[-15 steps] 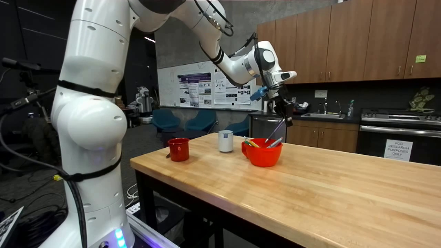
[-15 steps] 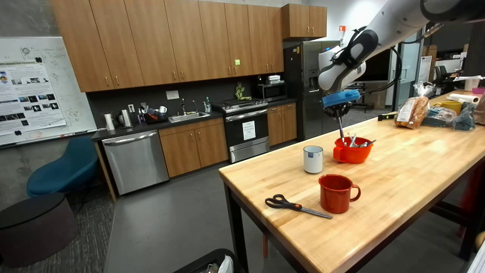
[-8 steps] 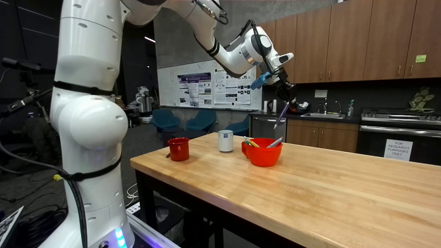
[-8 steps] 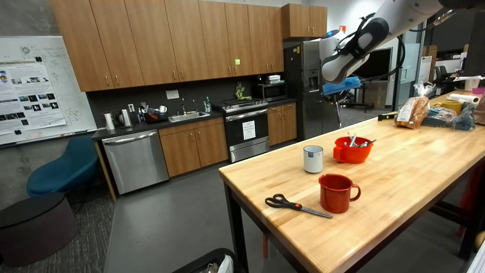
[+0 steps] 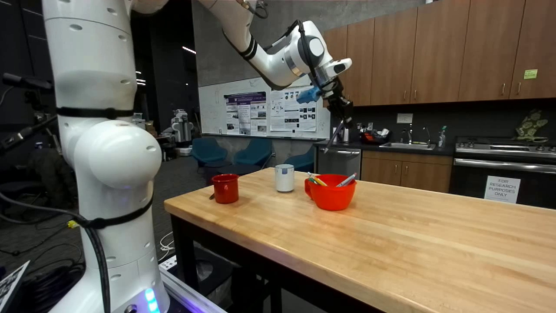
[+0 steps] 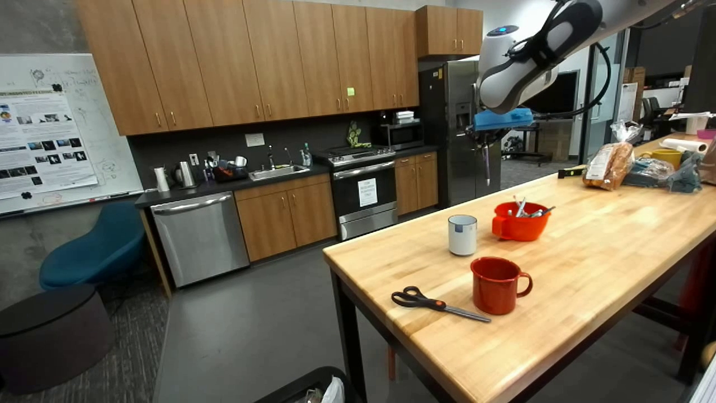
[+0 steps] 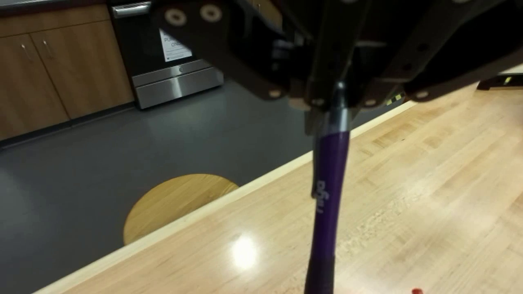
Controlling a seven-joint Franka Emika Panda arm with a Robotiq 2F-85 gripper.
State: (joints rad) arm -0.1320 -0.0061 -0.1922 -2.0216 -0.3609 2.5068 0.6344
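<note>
Close up in the wrist view, we see the purple pen (image 7: 330, 175) hanging above the wooden surface (image 7: 408, 196), its long axis steep, its lower end slanting toward the short edge. The pincer (image 7: 333, 112) is closed to the pen's thickness, gripping its silvery upper end. Lower, we find a red bowl (image 5: 333, 198) of pens (image 5: 346, 180) nearer the long kitchen-side edge, then a white cup (image 6: 462, 240), then a red mug (image 6: 495, 288) beside scissors (image 6: 437, 305).

In an exterior view you look past the arm (image 5: 110, 150); in an exterior view, down over the scissors (image 6: 438, 305); both share table (image 6: 593, 268) and cabinets (image 6: 246, 61). Your wrist view tilts down, close to the pen (image 7: 331, 183).
</note>
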